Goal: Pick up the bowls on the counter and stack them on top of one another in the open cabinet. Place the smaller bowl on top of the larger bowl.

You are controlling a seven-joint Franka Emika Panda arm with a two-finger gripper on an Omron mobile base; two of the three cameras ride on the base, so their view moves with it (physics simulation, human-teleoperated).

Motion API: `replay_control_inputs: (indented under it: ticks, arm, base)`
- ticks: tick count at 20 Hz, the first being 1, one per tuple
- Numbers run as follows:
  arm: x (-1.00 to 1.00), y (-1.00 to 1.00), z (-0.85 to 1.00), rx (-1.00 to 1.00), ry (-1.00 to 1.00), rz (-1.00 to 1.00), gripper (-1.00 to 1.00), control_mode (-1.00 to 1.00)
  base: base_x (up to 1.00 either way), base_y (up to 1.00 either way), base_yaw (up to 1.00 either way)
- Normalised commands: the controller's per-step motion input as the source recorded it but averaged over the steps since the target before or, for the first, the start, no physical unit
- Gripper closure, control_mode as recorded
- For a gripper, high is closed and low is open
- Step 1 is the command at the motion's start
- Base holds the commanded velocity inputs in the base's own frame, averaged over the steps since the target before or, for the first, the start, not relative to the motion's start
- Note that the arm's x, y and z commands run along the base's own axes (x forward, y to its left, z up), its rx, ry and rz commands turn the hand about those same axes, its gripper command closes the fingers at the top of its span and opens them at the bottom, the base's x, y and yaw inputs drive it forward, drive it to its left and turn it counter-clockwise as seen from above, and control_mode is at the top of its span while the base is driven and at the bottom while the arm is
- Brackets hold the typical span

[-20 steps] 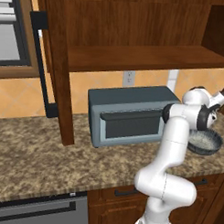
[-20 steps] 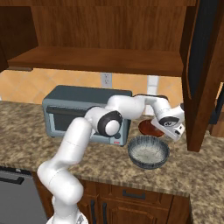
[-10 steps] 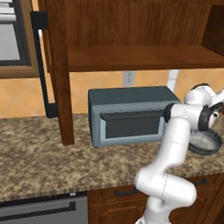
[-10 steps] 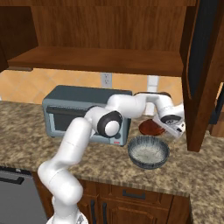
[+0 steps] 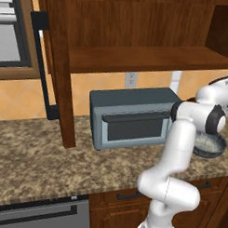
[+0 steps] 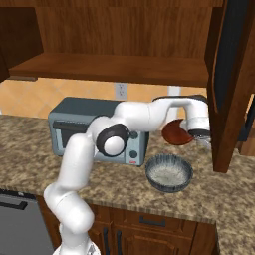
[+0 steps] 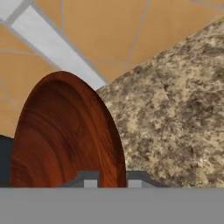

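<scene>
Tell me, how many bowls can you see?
2. The larger bowl sits on the counter in front of the toaster oven's right end. The smaller bowl is tilted in the gripper, above the counter.

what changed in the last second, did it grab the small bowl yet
The gripper has swung right, toward the cabinet door, carrying the smaller bowl tilted clear of the counter, so it is gripped. The larger bowl and toaster oven stayed put.

The white arm is reaching from the near base to the far right, elbow bent, its claw point(image 6: 201, 137) clamping on the smaller bowl point(image 6: 178, 132).
</scene>
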Motion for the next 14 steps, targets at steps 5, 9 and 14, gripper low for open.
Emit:
replay_control_inputs:
  ticks: [5, 9, 14]
  arm:
    - [-1.00, -0.28, 0.06, 0.00, 0.02, -0.01, 1.00, -1.00]
    - [-1.00, -0.01, -0.10, -0.02, 0.12, 0.00, 1.00, -1.00]
    - [-0.90, 0.15, -0.29, -0.08, 0.10, 0.03, 1.00, -1.00]
  base:
    - [0.00, 0.00, 0.00]
    - [0.00, 0.00, 0.00]
    - [0.00, 0.00, 0.00]
